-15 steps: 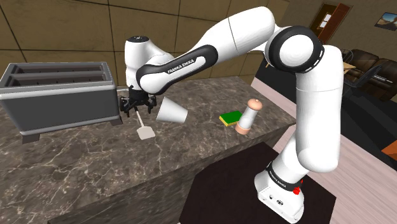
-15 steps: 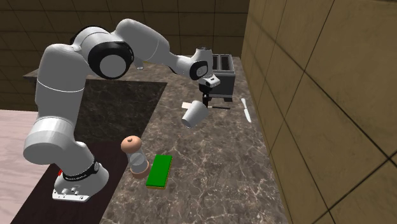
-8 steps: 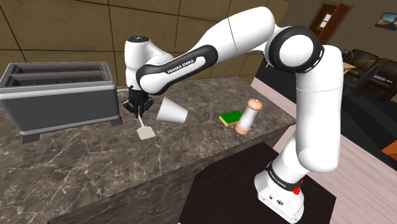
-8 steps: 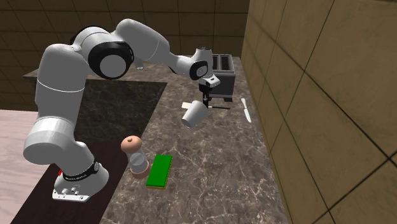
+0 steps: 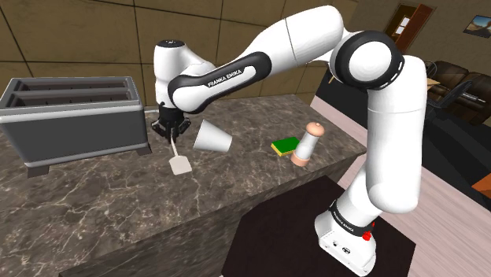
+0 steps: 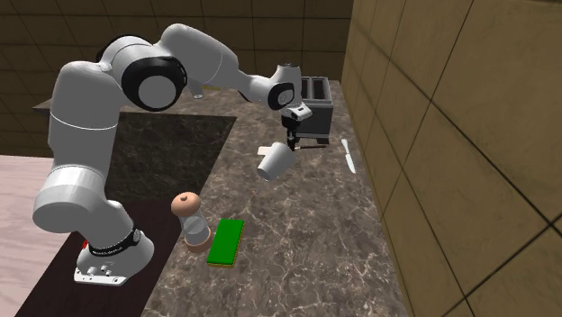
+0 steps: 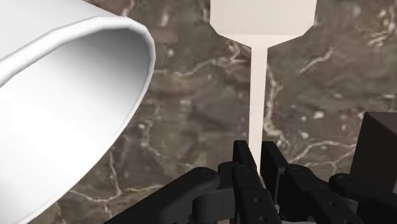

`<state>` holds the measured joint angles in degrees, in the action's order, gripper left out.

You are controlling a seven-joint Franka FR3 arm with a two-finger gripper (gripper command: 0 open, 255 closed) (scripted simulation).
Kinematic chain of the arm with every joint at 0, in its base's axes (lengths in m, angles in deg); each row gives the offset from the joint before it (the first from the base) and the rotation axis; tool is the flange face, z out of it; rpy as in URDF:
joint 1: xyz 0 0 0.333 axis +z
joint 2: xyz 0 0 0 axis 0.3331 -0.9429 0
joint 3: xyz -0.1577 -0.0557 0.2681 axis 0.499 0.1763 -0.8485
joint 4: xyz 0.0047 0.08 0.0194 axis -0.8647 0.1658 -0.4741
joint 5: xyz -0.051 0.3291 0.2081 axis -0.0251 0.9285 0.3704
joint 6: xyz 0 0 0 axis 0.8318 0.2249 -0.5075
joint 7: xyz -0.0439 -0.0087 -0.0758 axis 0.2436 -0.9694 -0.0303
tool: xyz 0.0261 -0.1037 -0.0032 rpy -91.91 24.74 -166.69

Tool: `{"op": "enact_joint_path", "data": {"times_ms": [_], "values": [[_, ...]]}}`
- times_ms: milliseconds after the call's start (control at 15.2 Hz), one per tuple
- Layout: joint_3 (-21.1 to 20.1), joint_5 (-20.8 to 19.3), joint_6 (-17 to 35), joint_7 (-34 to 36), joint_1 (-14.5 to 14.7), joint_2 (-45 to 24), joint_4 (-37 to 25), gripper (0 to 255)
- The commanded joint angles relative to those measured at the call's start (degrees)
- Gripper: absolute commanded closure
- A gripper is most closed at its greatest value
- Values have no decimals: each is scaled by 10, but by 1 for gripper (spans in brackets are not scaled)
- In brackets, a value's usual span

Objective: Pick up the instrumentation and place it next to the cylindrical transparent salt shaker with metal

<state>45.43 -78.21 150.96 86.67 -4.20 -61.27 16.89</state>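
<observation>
Beside the tipped white cup (image 5: pixel 214 139), the gripper (image 5: pixel 171 131) is closed on the handle of the white spatula (image 5: pixel 180 164).

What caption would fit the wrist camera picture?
Gripper clasps the white spatula by its handle, beside a tipped-over white cup.

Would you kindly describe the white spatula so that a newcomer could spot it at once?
On the marble counter, look near the grey toaster, beside the white cup lying on its side. Unlike them, the spatula is slim and flat: a thin white handle ending in a blade, clasped by the black gripper.
</observation>
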Motion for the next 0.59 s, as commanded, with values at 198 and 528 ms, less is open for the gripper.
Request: {"op": "enact_joint_path", "data": {"times_ms": [198, 528], "values": [[-5, 8, -28, -6, -2, 17, -11, 255], [-9, 16, -58, -12, -5, 34, -26, 255]]}}
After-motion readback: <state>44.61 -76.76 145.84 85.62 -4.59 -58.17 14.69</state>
